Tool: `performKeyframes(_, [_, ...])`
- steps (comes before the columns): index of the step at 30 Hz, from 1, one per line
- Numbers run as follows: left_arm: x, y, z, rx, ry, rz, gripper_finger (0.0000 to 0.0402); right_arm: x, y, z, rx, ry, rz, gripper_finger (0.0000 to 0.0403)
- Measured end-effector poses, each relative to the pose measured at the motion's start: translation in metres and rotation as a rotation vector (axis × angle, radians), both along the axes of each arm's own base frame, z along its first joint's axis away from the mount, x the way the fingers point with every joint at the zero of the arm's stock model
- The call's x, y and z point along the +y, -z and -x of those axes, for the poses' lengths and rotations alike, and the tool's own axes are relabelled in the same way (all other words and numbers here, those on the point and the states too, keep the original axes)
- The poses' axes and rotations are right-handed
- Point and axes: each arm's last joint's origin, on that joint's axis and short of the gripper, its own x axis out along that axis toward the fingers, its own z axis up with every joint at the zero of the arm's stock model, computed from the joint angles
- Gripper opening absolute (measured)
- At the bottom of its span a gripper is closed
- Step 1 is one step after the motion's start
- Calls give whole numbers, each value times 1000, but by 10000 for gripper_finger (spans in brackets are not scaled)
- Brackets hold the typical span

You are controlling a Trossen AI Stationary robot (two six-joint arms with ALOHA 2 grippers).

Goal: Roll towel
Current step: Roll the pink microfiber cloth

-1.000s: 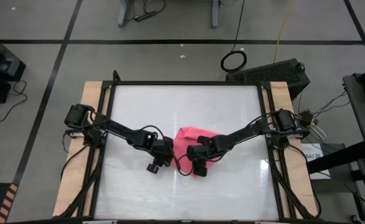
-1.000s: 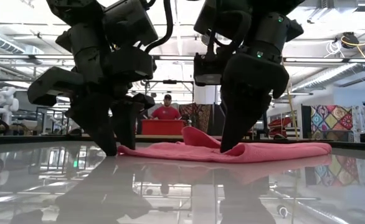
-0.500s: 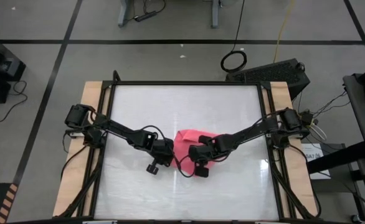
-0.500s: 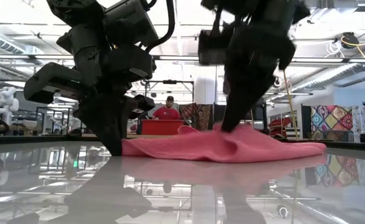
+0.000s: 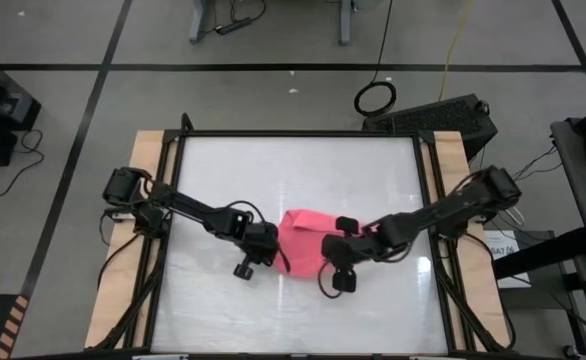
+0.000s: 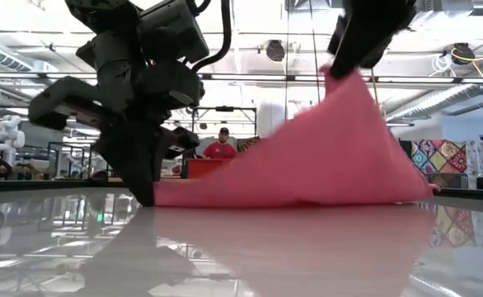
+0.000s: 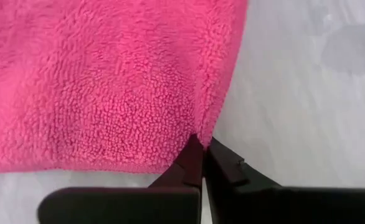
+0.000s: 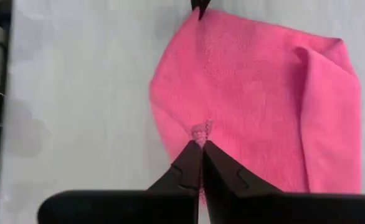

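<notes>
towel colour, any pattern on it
Plain pink-red, no pattern; the towel shows best in the left wrist view.

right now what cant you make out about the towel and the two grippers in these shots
- High view: the right gripper covers the pinch point on the towel.
- Low view: the picture's top edge cuts off the right gripper.
- Low view: the left gripper hides the towel corner it holds.
- Towel underside: hidden, except for the lifted part in the low view.

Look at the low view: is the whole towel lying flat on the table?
No: the right gripper has pinched one part of the towel and holds it high, while the left gripper pins another corner down.
</notes>
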Motion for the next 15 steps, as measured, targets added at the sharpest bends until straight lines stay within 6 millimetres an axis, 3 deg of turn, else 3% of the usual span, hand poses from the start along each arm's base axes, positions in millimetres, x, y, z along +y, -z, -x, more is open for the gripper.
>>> performKeyframes(8, [-2, -65, 8, -10, -35, 88, 4, 30, -25, 28, -120, 70, -44, 0])
performKeyframes(15, [-1, -155, 30, -158, -34, 111, 4, 42, -72, 46, -333, 121, -49, 0])
